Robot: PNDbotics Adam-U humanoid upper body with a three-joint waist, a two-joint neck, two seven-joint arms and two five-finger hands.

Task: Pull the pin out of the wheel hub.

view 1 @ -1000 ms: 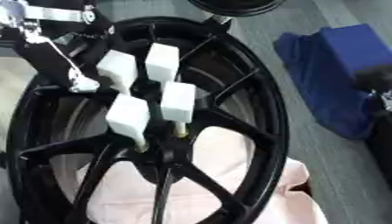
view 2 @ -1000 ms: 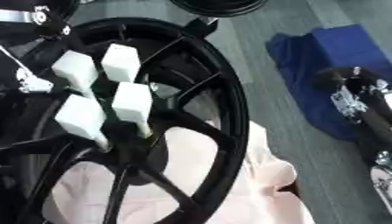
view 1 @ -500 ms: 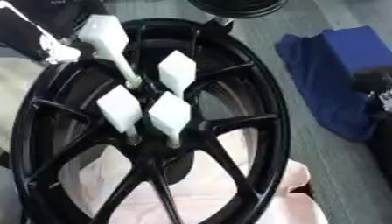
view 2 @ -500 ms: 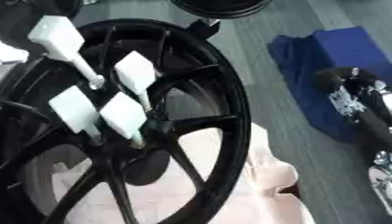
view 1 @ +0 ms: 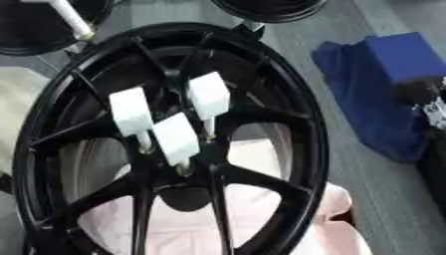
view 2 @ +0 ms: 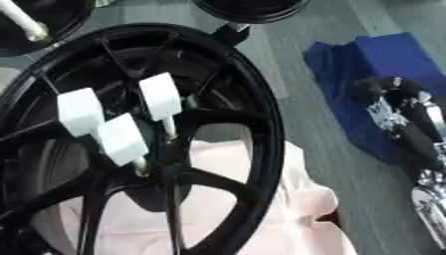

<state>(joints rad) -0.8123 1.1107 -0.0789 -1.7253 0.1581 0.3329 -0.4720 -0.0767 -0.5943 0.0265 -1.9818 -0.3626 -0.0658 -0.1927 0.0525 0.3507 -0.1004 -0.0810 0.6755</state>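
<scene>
Large glossy black multi-spoke alloy wheel hub (view 1: 287,119) lies flat and fills most of the view, resting on a pale pink cloth (view 1: 261,219) that shows through the spoke gaps and past the lower right rim. Three pins with white block-shaped heads stand in the hub centre, clustered: left pin (view 1: 131,110), middle pin (view 1: 176,139) nearest the camera, right pin (view 1: 209,96). Each has a thin shank with a yellowish tip going down into the hub near the dark centre bore (view 1: 184,195); all three look seated, tilted slightly as seen from above. A fourth white pin (view 1: 69,17) is out of the hub, at the top left corner, over another round black rim (view 1: 35,35) beyond the wheel's edge; what holds it is out of frame, so left hand not visible. Right hand (view 2: 405,117), black with silver joints, sits at the right edge, well apart from the wheel, over a crumpled blue cloth (view 1: 383,84) on the grey floor (view 1: 348,15); its fingers are bunched and hard to separate, cannot tell whether released or clenched, nothing visibly grasped. A third black rim (view 1: 270,7) sits at the top edge, just beyond the wheel.
</scene>
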